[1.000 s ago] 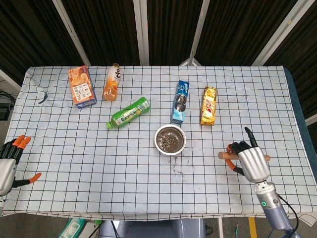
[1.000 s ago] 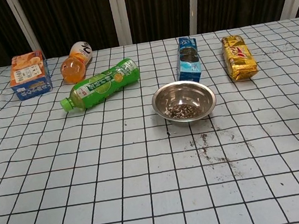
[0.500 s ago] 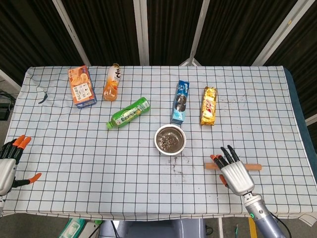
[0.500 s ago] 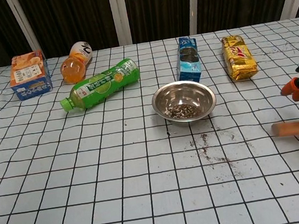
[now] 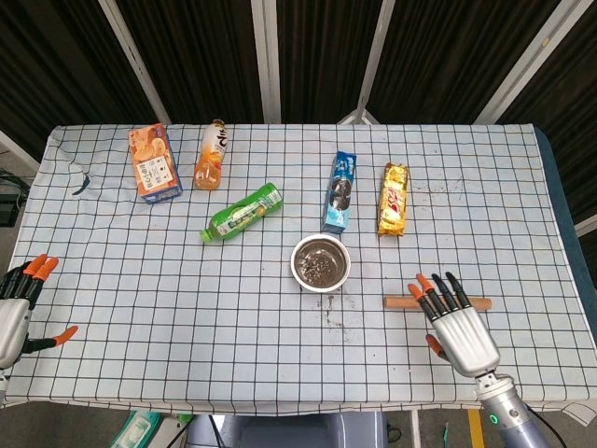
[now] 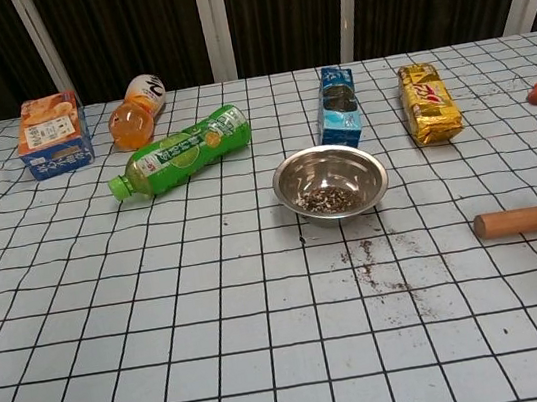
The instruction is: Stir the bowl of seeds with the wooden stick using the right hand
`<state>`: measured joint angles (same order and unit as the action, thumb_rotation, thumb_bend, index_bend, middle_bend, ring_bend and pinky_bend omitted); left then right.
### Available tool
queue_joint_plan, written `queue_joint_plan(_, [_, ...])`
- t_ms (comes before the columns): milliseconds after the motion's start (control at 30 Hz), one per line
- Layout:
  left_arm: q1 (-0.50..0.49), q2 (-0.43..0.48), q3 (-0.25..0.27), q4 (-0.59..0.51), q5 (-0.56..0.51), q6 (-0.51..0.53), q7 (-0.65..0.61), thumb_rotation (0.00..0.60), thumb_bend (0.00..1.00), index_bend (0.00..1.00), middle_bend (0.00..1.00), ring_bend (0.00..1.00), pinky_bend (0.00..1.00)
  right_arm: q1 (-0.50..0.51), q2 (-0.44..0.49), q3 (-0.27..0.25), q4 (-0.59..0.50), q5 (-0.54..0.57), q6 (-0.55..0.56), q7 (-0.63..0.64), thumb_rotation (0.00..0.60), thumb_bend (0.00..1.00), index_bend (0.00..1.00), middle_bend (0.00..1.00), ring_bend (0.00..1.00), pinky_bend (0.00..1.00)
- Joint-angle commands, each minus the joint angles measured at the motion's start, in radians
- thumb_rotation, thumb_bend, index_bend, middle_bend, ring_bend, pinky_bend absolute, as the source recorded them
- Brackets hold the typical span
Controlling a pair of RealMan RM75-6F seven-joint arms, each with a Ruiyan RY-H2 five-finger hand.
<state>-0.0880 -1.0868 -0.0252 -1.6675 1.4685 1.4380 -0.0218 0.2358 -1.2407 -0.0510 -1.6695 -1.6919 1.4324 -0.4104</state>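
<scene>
Right hand (image 5: 459, 329): at my five o'clock in the head view, back of the palm facing up, silver shell, wrist and forearm running off toward the bottom edge. My fingers (image 5: 438, 293) are straight, spread apart, dark with orange tips, pointing toward twelve o'clock. Nothing is gripped. In the chest view only one orange fingertip shows, at three o'clock on the frame edge.

Left hand (image 5: 17, 313): at my eight o'clock, partly cut by the frame edge. Silver body, orange-tipped fingers apart, thumb held out to the side. Nothing is in it.
</scene>
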Motion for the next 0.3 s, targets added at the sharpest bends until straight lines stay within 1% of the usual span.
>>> queue_joint_plan(33, [-0.003,0.002,0.004,0.005,0.01,-0.004,-0.004,0.6,0.02,0.0,0.0,0.0,0.0,-0.043,0.061,0.036,0.003,0.053,0.075,0.134,0.6,0.3,0.0,0.06,0.0,0.0])
queue_joint_plan(133, [-0.004,0.0,0.007,0.013,0.019,-0.001,0.0,0.6,0.02,0.0,0.0,0.0,0.0,-0.071,0.084,0.062,0.028,0.083,0.133,0.281,0.6,0.3,0.0,0.01,0.0,0.0])
queue_joint_plan(300, [-0.002,-0.003,0.004,0.018,0.014,0.002,0.009,0.6,0.02,0.0,0.0,0.0,0.0,-0.092,0.09,0.088,0.081,0.141,0.143,0.36,0.6,0.29,0.0,0.0,0.0,0.0])
